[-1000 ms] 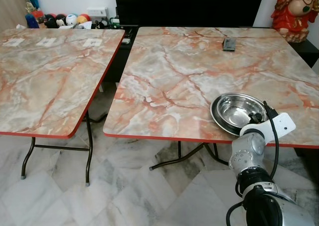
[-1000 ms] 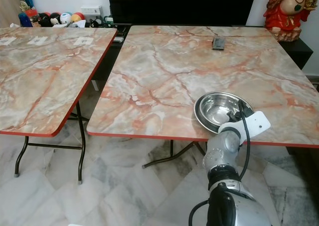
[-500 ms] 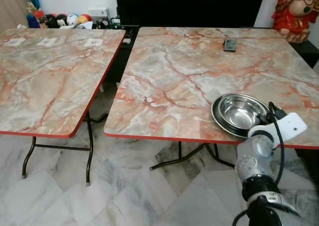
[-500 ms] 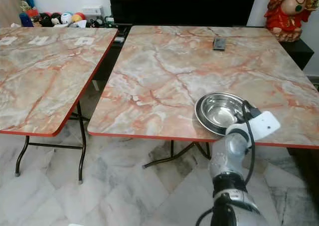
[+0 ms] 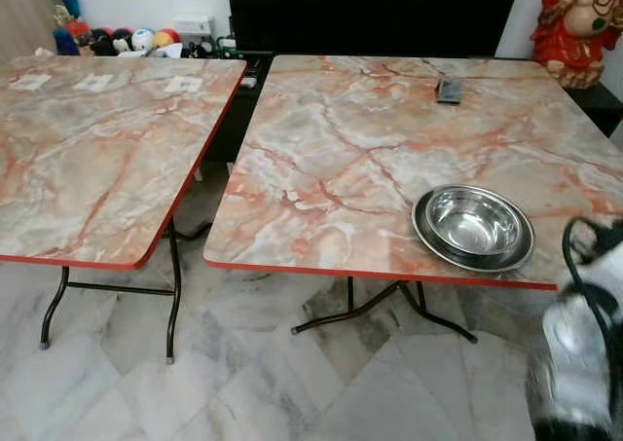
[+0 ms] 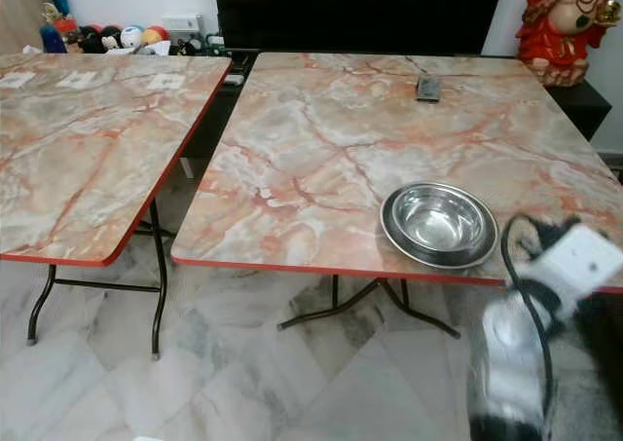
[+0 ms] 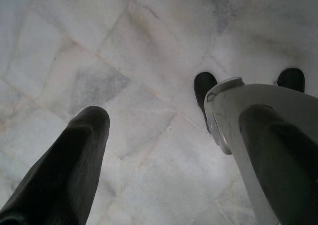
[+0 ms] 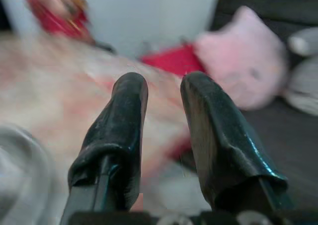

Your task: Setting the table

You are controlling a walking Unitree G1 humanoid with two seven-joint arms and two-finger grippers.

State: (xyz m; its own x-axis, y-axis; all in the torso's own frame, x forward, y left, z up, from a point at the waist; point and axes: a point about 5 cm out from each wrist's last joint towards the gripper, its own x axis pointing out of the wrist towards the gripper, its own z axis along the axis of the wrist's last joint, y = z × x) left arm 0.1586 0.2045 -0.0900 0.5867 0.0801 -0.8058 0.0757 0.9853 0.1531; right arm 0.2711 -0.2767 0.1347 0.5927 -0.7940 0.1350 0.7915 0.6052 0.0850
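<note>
Black fingers (image 8: 129,135) of the right end effector (image 8: 164,115) are standing slightly parted in the right wrist view, gripping nothing, with a narrow gap showing between them. Behind them a blurred marble surface, a red shape and a pink soft toy (image 8: 248,61) are showing; detail is too smeared to read further. In the head views the right arm (image 6: 535,344) is appearing as a motion-blurred silver and white mass at 4 o'clock of the frame, off the near edge of the right desk (image 6: 321,139) and apart from the bowls.

Left end effector (image 7: 164,135) is hanging over the white marble floor (image 7: 99,51), fingers spread wide and holding nothing; a silver leg (image 7: 258,135) and two dark feet are showing beside it.

Task item: stacked steel bowls (image 5: 473,225) are sitting upright on the right desk, at roughly 5 o'clock of its top, close to the red near edge. Nothing is touching them.

A small dark flat object (image 5: 449,90) is lying at about 1 o'clock of the same desk top, well apart from the bowls. The left desk (image 5: 97,139) is standing beside it at 9 o'clock, separated by a gap, with three pale paper squares (image 5: 95,82) lying near its far edge. A red figurine (image 5: 576,22) is standing at 2 o'clock beyond the right desk. Coloured balls (image 5: 127,40) are clustering on a far shelf at 11 o'clock.
</note>
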